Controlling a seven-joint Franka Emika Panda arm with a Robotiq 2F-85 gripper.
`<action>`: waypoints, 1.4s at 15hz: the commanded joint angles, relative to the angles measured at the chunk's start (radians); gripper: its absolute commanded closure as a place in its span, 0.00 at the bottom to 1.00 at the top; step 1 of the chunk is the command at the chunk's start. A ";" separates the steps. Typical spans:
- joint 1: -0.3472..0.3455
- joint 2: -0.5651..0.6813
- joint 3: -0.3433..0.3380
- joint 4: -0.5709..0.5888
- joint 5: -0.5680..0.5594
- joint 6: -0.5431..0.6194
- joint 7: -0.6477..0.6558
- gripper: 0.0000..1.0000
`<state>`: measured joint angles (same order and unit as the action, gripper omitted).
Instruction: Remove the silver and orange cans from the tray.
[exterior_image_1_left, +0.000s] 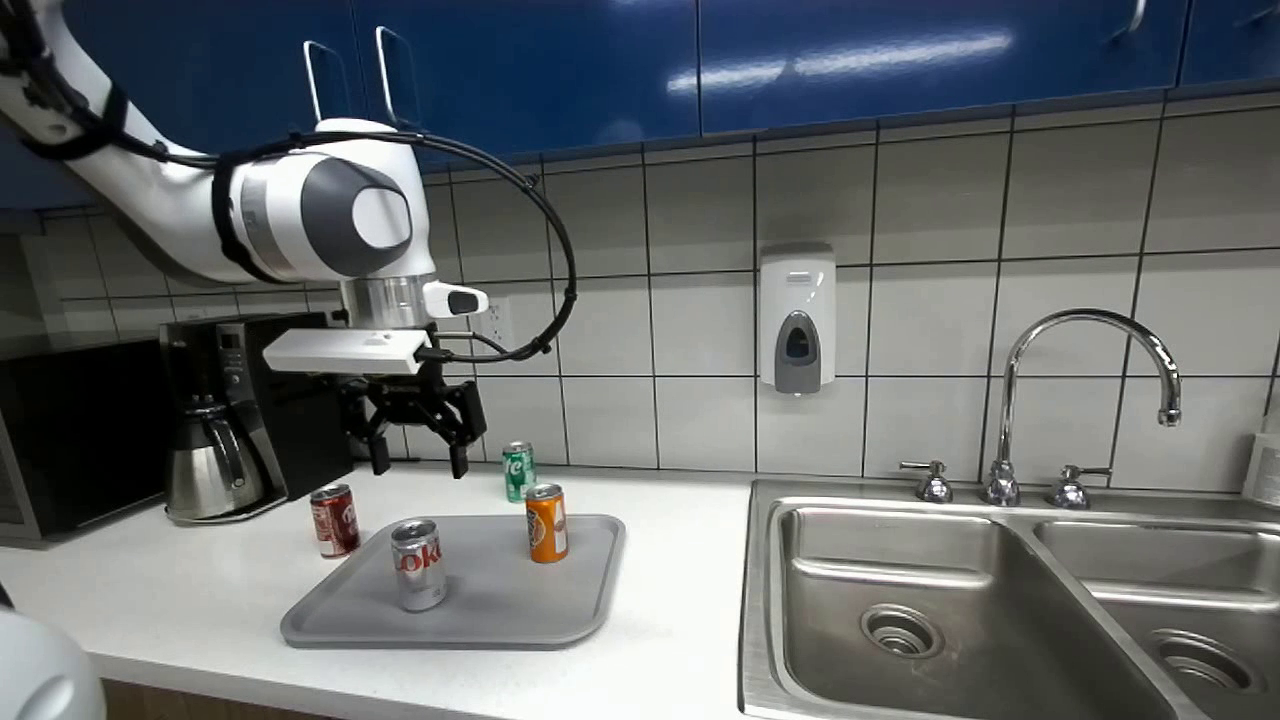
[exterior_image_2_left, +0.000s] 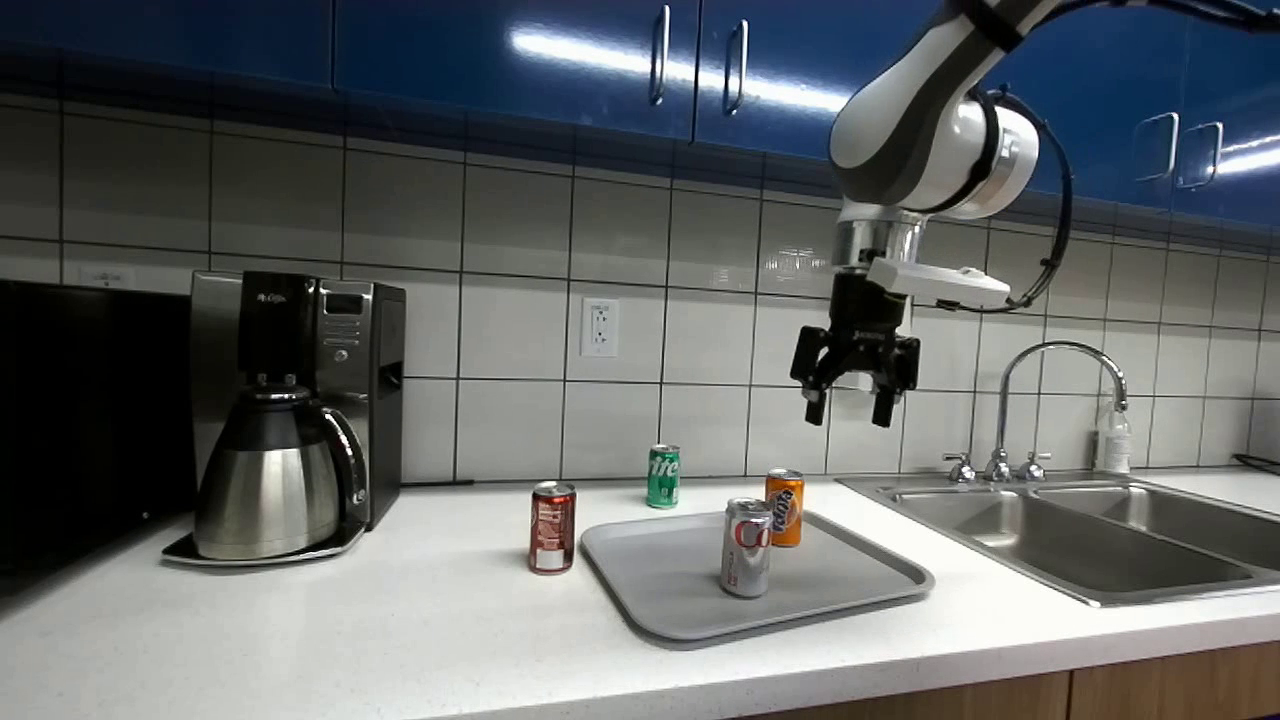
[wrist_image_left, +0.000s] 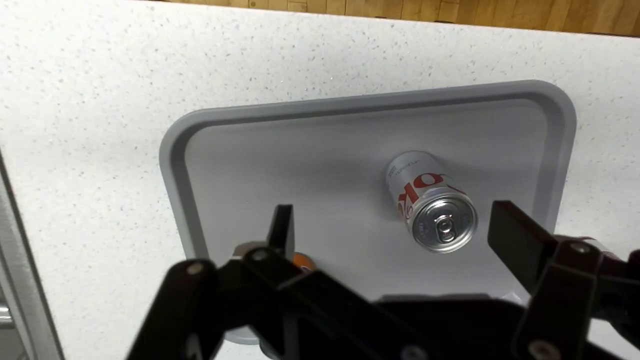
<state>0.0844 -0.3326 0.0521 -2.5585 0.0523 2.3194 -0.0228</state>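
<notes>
The grey tray (exterior_image_1_left: 500, 625) (exterior_image_2_left: 660, 585) (wrist_image_left: 310, 150) lies on the counter. The silver can (exterior_image_1_left: 418, 570) (exterior_image_2_left: 746, 555) (wrist_image_left: 425, 192) stands upright on it, towards the counter's front edge. The orange can (exterior_image_1_left: 547, 525) (exterior_image_2_left: 786, 510) stands upright on the tray farther back; in the wrist view a finger mostly hides the orange can (wrist_image_left: 303, 261). My gripper (exterior_image_1_left: 419, 464) (exterior_image_2_left: 850, 410) (wrist_image_left: 395, 225) is open and empty, well above the tray and cans. In the wrist view the silver can's top shows between the fingertips, nearer the right finger.
A red can (exterior_image_1_left: 335, 522) (exterior_image_2_left: 552, 530) stands on the counter beside the tray. A green can (exterior_image_1_left: 519, 470) (exterior_image_2_left: 663, 478) stands behind the tray near the tiled wall. A coffee maker (exterior_image_1_left: 215, 460) (exterior_image_2_left: 280, 470) and a sink (exterior_image_1_left: 890, 590) (exterior_image_2_left: 1080, 545) flank the area.
</notes>
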 joint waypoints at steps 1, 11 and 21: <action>0.003 0.081 0.005 0.052 -0.021 0.033 -0.034 0.00; 0.037 0.197 0.035 0.114 -0.038 0.040 -0.070 0.00; 0.035 0.187 0.032 0.094 -0.023 0.038 -0.068 0.00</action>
<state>0.1247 -0.1457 0.0797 -2.4653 0.0283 2.3598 -0.0906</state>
